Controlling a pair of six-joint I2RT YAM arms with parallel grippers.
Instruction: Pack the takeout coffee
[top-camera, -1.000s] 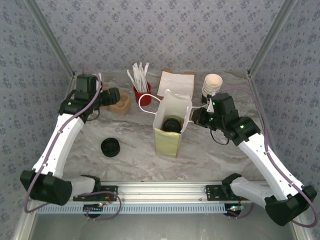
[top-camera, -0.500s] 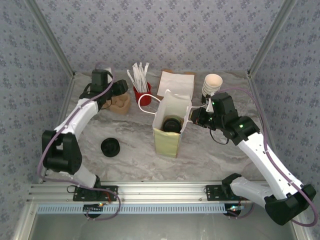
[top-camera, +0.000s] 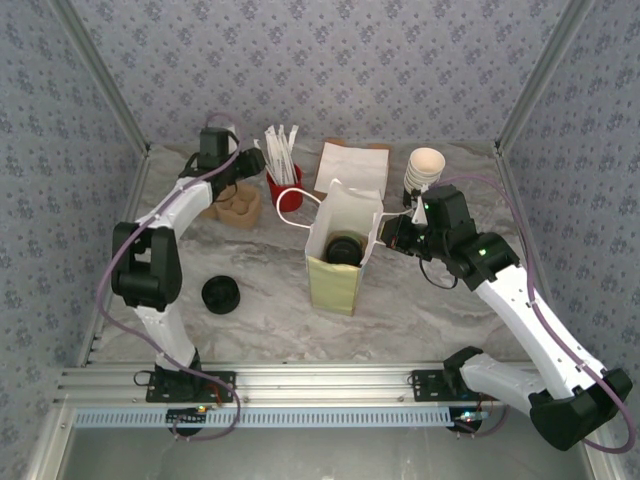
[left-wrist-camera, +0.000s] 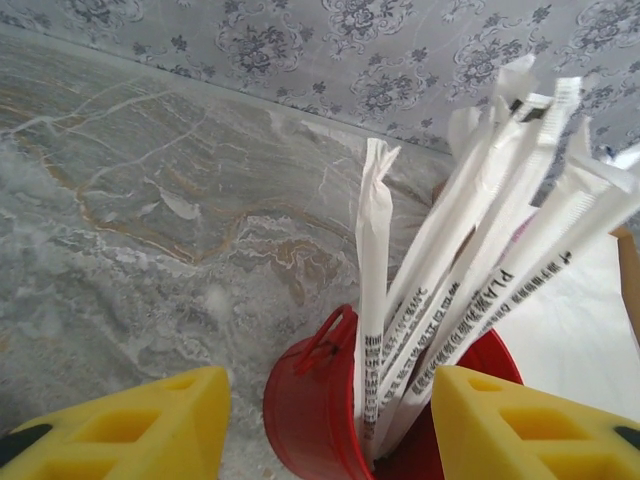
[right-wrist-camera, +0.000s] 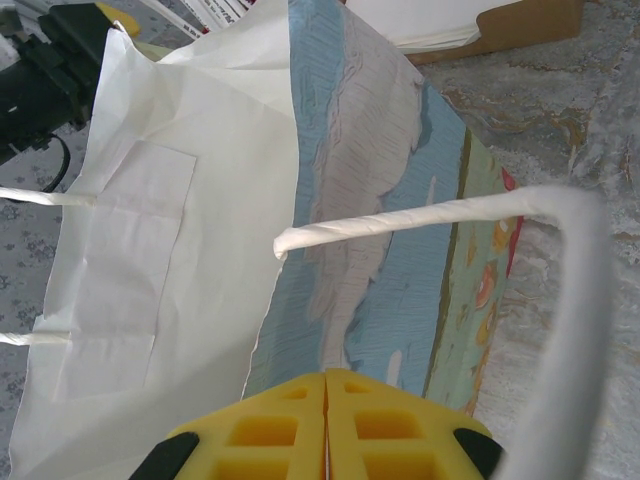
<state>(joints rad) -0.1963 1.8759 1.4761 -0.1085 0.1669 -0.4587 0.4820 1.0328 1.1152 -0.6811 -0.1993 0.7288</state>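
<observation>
The takeout coffee (top-camera: 343, 248) shows as a dark round top with a black lid, standing inside the white-and-yellow paper bag (top-camera: 337, 281) at mid-table. My right gripper (top-camera: 393, 232) is shut at the bag's upper right edge, and the bag wall (right-wrist-camera: 380, 230) runs down into its closed yellow fingers (right-wrist-camera: 327, 385). My left gripper (top-camera: 247, 166) has reached to the back and stands open. Its yellow fingers (left-wrist-camera: 140, 425) straddle the red holder (left-wrist-camera: 310, 410) of white sticks (left-wrist-camera: 372, 290) without touching it.
A loose black lid (top-camera: 221, 294) lies on the table front left. A brown cardboard cup tray (top-camera: 237, 206) sits behind it, white napkins (top-camera: 352, 165) at the back centre, and a stack of cream cups (top-camera: 425, 167) at the back right. The bag's string handle (right-wrist-camera: 570, 300) loops beside my right gripper.
My left arm has swung from the cardboard tray to the red holder, and its jaws have narrowed. The right arm and the bag have not moved.
</observation>
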